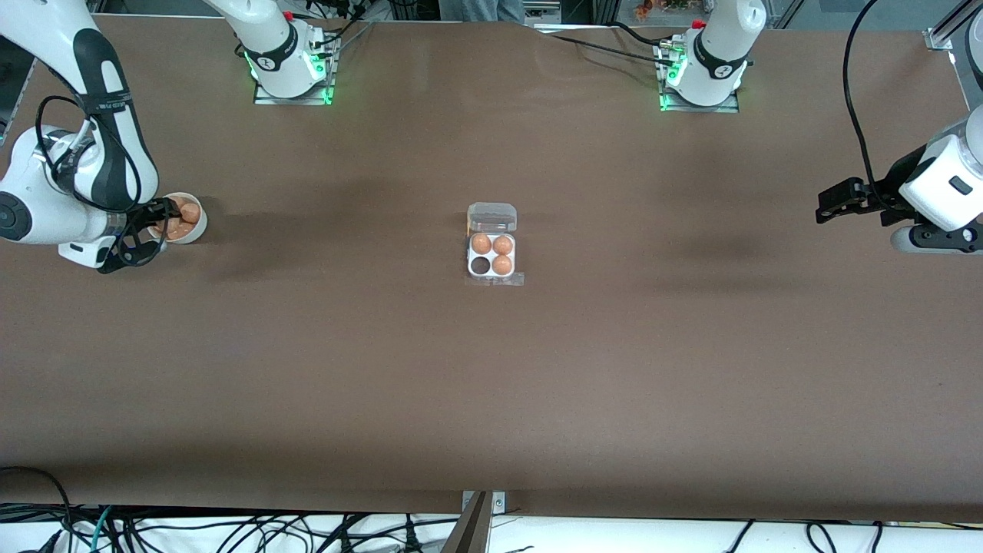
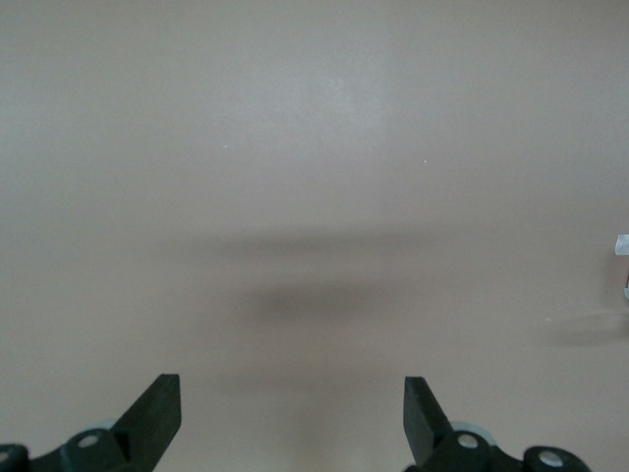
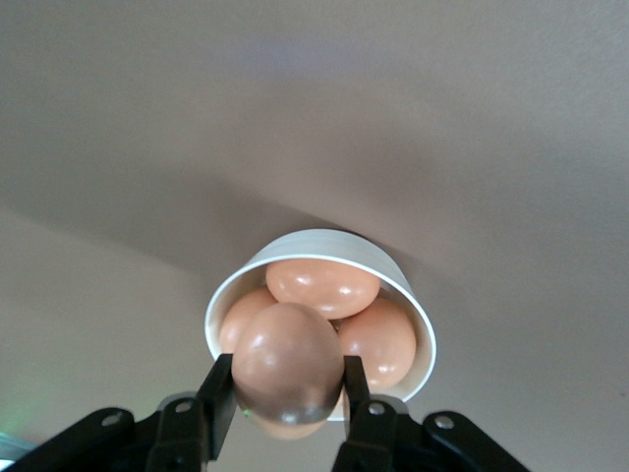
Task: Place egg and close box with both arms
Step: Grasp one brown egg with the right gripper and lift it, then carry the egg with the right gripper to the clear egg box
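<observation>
The box (image 1: 492, 257) lies mid-table with its clear lid (image 1: 492, 217) open; three cells hold eggs and the cell (image 1: 481, 266) nearest the front camera toward the right arm's end is empty. My right gripper (image 1: 160, 219) is over the white bowl (image 1: 193, 229) at the right arm's end. In the right wrist view it (image 3: 287, 383) is shut on an egg (image 3: 287, 364) just above the bowl (image 3: 305, 243), which holds several more eggs. My left gripper (image 1: 833, 201) waits open and empty over bare table at the left arm's end; its fingers (image 2: 159, 413) stand wide apart.
The brown table (image 1: 491, 384) has nothing else on it. Both arm bases (image 1: 288, 65) stand at the edge farthest from the front camera. Cables hang along the edge nearest the front camera.
</observation>
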Robot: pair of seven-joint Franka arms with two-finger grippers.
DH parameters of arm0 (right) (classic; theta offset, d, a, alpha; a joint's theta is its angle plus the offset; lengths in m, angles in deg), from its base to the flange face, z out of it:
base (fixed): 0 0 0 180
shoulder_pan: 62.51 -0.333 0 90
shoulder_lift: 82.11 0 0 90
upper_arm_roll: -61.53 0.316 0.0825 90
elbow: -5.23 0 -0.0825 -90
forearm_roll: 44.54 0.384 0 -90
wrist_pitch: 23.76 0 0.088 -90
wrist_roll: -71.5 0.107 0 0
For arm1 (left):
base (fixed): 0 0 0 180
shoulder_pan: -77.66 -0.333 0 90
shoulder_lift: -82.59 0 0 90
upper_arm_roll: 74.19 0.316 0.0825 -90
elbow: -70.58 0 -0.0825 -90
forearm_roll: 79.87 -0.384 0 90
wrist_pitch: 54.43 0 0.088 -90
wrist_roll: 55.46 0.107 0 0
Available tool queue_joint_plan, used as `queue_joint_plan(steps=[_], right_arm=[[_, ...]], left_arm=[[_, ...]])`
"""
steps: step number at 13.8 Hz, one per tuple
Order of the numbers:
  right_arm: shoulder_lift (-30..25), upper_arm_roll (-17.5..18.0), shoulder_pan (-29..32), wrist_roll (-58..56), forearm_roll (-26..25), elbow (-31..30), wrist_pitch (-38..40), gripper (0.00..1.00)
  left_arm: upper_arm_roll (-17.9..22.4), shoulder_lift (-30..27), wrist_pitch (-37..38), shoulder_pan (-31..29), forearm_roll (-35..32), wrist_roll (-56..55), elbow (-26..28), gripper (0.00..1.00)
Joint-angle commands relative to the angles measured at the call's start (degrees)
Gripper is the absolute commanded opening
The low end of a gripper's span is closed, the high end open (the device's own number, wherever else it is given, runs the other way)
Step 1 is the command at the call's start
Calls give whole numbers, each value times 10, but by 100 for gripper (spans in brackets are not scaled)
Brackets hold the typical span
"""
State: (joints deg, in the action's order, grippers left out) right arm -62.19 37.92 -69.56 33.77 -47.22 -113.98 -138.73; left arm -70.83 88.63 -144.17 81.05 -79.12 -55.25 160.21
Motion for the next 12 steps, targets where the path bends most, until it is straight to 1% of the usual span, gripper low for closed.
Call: queue_joint_plan(steps=[1,2,3,5,7,9,11,12], right_arm=[[13,2,-16,43,3,52,74,39],[23,3,-30,62,7,76,108,39],[33,3,-41,73,25,101,133,39],[64,3,-58,94,73,152,180,39],[98,3,-80,135,136,207,235,39],[122,3,-97,194,200,246,273,39],[140,12,-108,256,271,268,289,39],[146,23,-109,288,305,274,289,39]], left_arm=[[-1,5,3,-1,-13,6,-11,100],[-1,5,3,-1,-13,7,-11,100],[-1,5,3,-1,-13,7,-11,100],[-1,5,3,-1,-13,6,-11,100],[-1,5,3,-1,-14,6,-11,100],[-1,5,3,-1,-15,6,-11,100],[-1,5,3,0,-14,6,-12,100],[-1,5,3,-1,-14,8,-12,100]])
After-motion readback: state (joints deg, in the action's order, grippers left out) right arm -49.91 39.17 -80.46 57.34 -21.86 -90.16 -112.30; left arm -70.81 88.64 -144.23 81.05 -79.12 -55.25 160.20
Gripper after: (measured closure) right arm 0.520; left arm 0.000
